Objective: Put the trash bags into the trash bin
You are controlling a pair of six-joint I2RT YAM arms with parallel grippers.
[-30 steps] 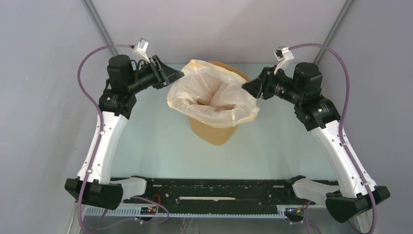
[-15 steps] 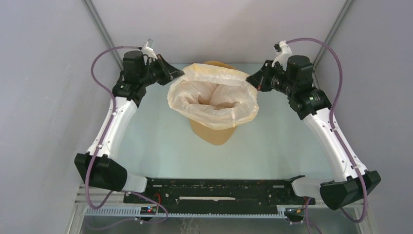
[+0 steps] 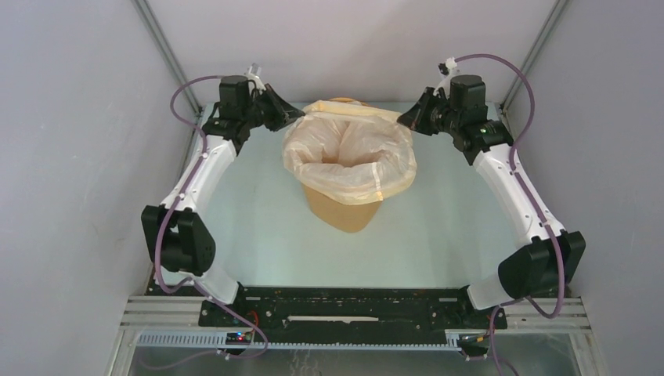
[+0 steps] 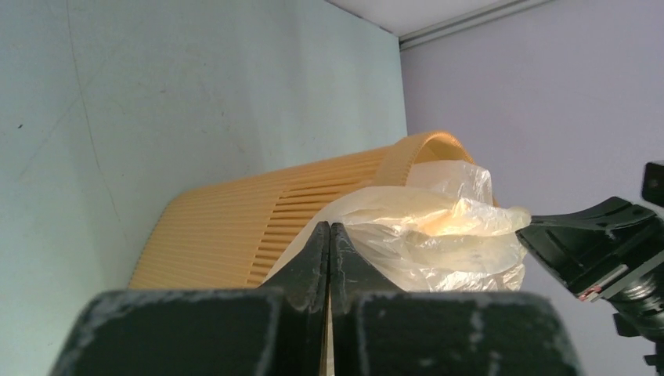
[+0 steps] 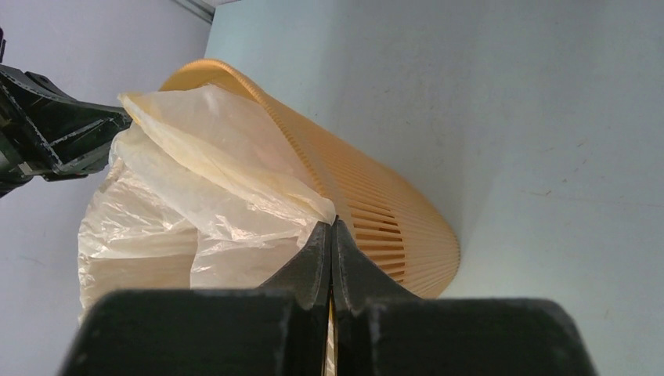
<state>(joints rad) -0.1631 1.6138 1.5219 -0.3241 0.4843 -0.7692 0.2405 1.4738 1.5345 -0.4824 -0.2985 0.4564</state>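
The orange-yellow trash bin point(image 3: 342, 213) stands at the table's middle back. A wrinkly cream-white trash bag point(image 3: 350, 154) lines its mouth and hangs over the near rim. My left gripper point(image 3: 294, 115) is shut on the bag's far-left rim. My right gripper point(image 3: 402, 120) is shut on the bag's far-right rim. In the left wrist view the shut gripper point(image 4: 330, 228) pinches film, with the bag point(image 4: 438, 235) and the slotted bin point(image 4: 235, 227) beyond. In the right wrist view the shut gripper point(image 5: 332, 225) pinches the bag point(image 5: 211, 180) beside the bin point(image 5: 384, 211).
Grey enclosure walls stand left, right and behind the pale green table point(image 3: 250, 219). A black rail point(image 3: 344, 301) with the arm bases runs along the near edge. The opposite gripper shows in the left wrist view point(image 4: 603, 243) and in the right wrist view point(image 5: 55, 133).
Both arms have stretched toward the back, carrying the bag's rim with them. The bag's mouth has shifted back and sits more squarely over the bin. Both grippers have closed.
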